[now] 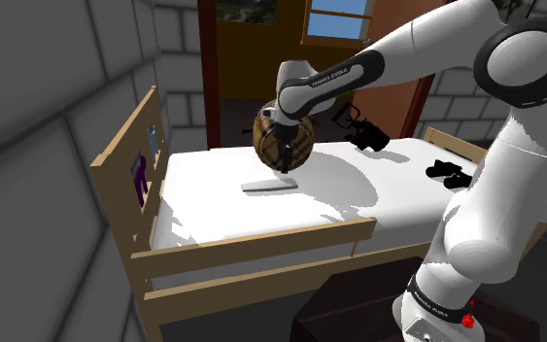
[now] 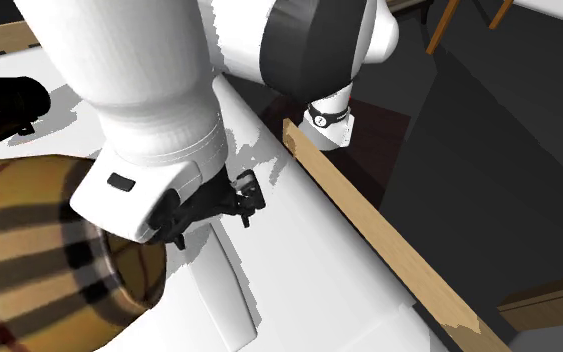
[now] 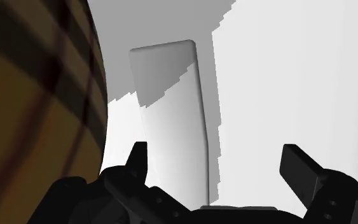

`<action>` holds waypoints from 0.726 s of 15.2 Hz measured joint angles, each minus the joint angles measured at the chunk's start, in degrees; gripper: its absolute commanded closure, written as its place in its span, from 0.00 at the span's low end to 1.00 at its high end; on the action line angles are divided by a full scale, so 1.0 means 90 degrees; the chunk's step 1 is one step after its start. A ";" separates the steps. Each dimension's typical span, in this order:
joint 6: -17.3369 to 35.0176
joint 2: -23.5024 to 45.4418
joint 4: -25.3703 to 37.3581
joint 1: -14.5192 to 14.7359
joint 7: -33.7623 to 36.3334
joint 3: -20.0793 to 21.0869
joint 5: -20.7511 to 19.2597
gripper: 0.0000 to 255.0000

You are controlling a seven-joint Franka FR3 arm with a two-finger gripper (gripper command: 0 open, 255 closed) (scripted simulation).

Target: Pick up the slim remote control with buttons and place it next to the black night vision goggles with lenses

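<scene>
The end effector [image 3: 215, 159] hangs low over the bed [image 1: 222, 209], fingers spread wide and gripping nothing. The slim, pale remote [image 1: 273, 184] lies flat on the white mattress at the shoulder view's centre, beneath the end effector and just beside a brown plaid rounded object [image 1: 261, 144].

Grey block walls [image 1: 38, 126] close the left of the shoulder view. A wooden bed frame [image 1: 261, 248] holds a white mattress [image 1: 213, 214], brightly lit. Far behind stand a brown door [image 1: 252, 87] and a blue-paned window [image 1: 344, 15]. The floor [image 2: 489, 130] is dark.
</scene>
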 measured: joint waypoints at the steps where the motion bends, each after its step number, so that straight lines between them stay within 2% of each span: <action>1: 0.0098 0.0323 0.0139 -0.0016 -0.0251 -0.0027 0.0047 0.00; 4: 0.0293 0.1103 0.0617 -0.0008 -0.0853 0.0022 0.0177 0.00; 11: 0.0804 0.1582 0.0598 0.0011 -0.1106 0.0097 0.0262 0.00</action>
